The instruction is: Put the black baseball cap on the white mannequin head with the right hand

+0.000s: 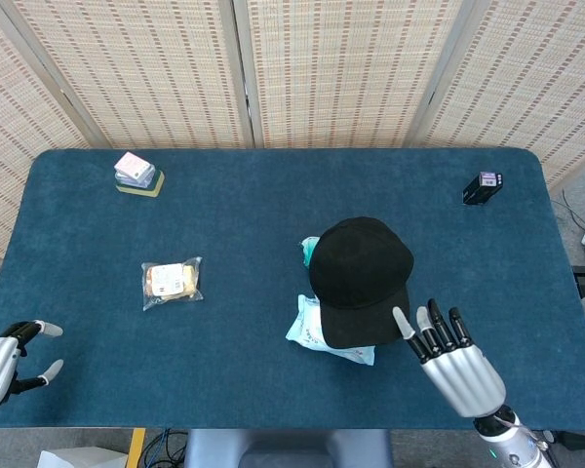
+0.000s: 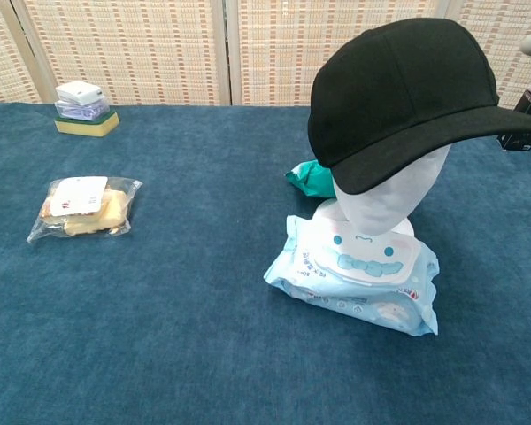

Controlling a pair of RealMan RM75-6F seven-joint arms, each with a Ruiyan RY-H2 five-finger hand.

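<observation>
The black baseball cap (image 2: 405,93) sits on the white mannequin head (image 2: 385,199), its brim jutting toward the right edge of the chest view and shading the face, so only the smooth chin and lower cheeks show; from the head view the cap (image 1: 361,278) hides the head completely. The head stands just behind or on a soft, crinkled pack of wipes (image 2: 358,279) printed with a pale blue cartoon face, though the contact between them cannot be made out. A teal packet (image 2: 308,177) peeks out behind the head, mostly hidden. The right hand (image 1: 453,361) hovers just beside the cap's brim at the near edge of the table (image 1: 273,195), palm empty, its black fingers, two of them pale-tipped, straight and slightly spread; it touches nothing, and the chest view shows only a pale fingertip at its upper right edge. The left hand (image 1: 5,363) is cut off at the lower left corner, fingers loosely curved apart around nothing. The table wears a napped dark blue cloth. On it lie a clear, glossy bag of biscuits (image 1: 172,281), a small white box on a yellow sponge (image 1: 138,173) near the far left, and a small black box (image 1: 483,186) at the far right, its label too small to read. Woven reed panels (image 1: 292,68) stand behind.
</observation>
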